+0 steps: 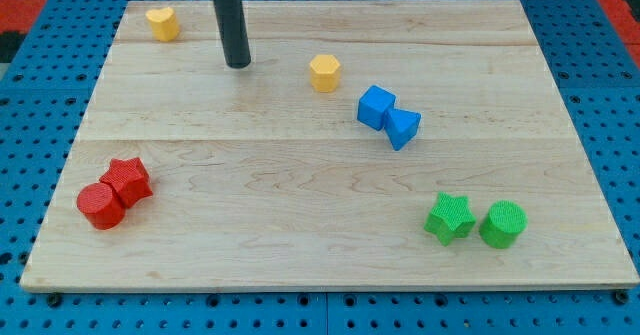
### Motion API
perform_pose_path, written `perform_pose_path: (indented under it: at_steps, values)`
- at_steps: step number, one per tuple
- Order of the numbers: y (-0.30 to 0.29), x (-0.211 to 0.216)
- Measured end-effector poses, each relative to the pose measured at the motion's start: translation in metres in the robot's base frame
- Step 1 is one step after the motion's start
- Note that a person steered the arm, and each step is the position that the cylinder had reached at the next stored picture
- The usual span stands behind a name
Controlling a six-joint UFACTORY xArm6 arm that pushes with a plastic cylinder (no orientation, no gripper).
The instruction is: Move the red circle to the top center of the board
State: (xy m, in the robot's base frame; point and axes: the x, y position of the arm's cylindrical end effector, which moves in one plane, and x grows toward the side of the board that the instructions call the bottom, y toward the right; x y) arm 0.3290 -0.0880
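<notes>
All I see of my arm is the rod: straight, round, dark grey to black, matte with a faint sheen down one side. Smooth, no markings, screws or cables visible. It enters above the wooden board (pixel 330 175). My tip (pixel 238 65) is blunt and flat-ended.

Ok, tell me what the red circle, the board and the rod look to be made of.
Red circle: likely 3D-printed plastic, matte, with fine ridged lines on top. Board: pale wood, smooth, visible grain and plank seams. Rod ending in my tip: dark, slightly glossy, plastic or metal, unclear which; it stands far from the red circle.
</notes>
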Motion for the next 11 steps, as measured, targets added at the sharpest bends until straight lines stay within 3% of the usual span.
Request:
perform_pose_path:
  at_steps: [1,3,4,5,6,7,8,9,10,11]
  values:
    - [0.06,-0.026]
    - [0.107,0.04]
    - [0.024,0.065]
    - [0.023,0.167]
    - [-0.015,0.249]
    - [-0.121,0.259]
    - [-0.183,0.238]
    - [-0.172,0.196]
    - [-0.103,0.196]
    - [-0.124,0.224]
